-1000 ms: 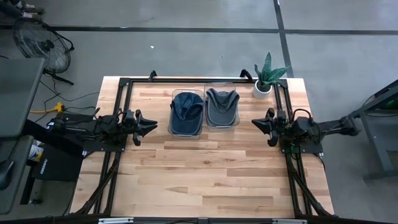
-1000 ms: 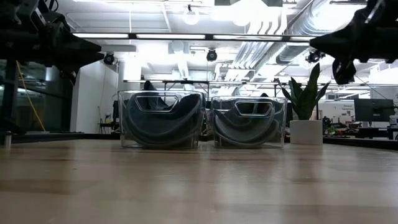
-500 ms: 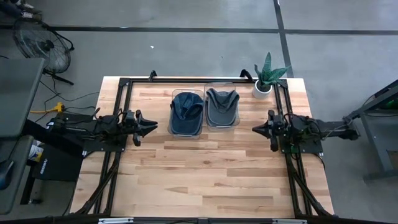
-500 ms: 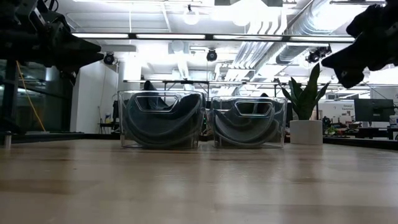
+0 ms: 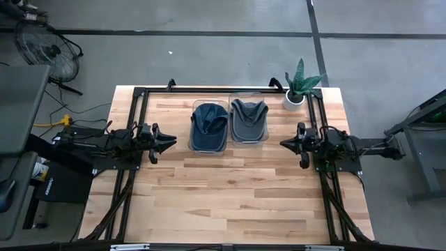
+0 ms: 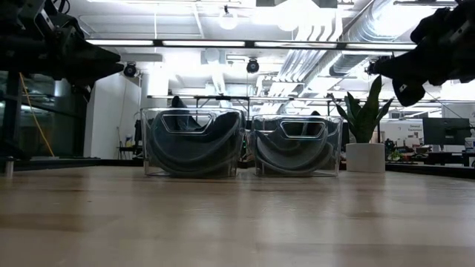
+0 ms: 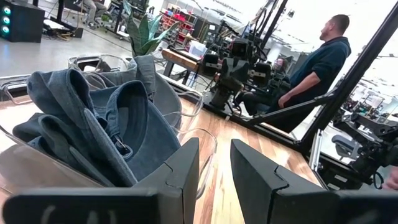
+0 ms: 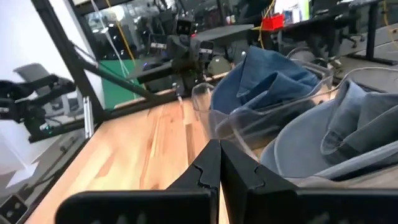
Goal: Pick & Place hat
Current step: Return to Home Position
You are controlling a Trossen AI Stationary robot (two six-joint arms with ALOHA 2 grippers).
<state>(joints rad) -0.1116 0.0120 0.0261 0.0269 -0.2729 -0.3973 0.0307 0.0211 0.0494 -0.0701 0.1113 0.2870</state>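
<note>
Two grippers, both empty, hang over the side edges of the table (image 5: pixel 230 195), facing each other across the bins. My left gripper (image 5: pixel 167 141) is near the left edge with its fingers a little apart; the left wrist view shows a clear gap between them and nothing in it. My right gripper (image 5: pixel 284 144) is by the right edge, fingers pressed together on nothing, as the right wrist view shows.

Between them, toward the far side of the table, two clear bins stand side by side. The left transparent bin (image 5: pixel 194 106) holds the blue cap (image 5: pixel 208 125), crumpled and sticking up above the rim. The right bin (image 5: pixel 249 95), just beside it, holds a grey cap (image 5: pixel 249 120). A potted plant (image 5: pixel 301 85) stands in the far right corner, apart from both.

I see no cap loose on the wood, so I judge the placing done; what remains is only parking both arms at rest.
</note>
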